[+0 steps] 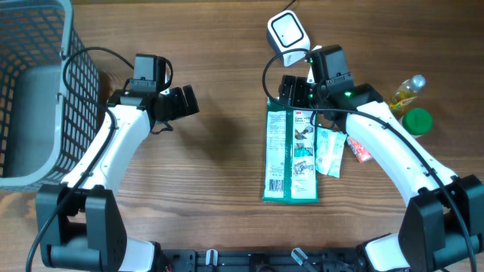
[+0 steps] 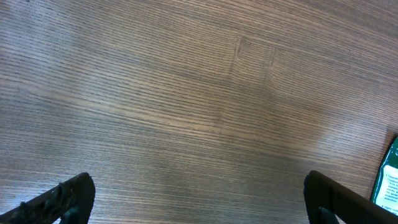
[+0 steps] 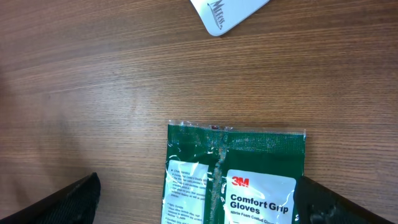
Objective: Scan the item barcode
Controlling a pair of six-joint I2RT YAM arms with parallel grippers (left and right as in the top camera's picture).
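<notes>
The item, a green 3M gloves packet (image 1: 290, 155), lies flat on the wooden table right of centre, label side up, with a barcode-like patch near its lower left. A white barcode scanner (image 1: 288, 34) sits beyond its top edge. My right gripper (image 1: 296, 92) hovers open over the packet's top end. In the right wrist view the packet (image 3: 236, 174) lies between the spread jaws of that gripper (image 3: 202, 200), and the scanner's corner (image 3: 227, 12) shows at the top. My left gripper (image 1: 181, 102) is open over bare wood, well to the left. Its wrist view catches only the packet's edge (image 2: 388, 180).
A grey wire basket (image 1: 76, 98) fills the far left. Right of the packet lie small white-green sachets (image 1: 330, 151) and a red packet (image 1: 359, 153). A small yellow bottle (image 1: 407, 92) and a green round cap (image 1: 416, 121) stand further right.
</notes>
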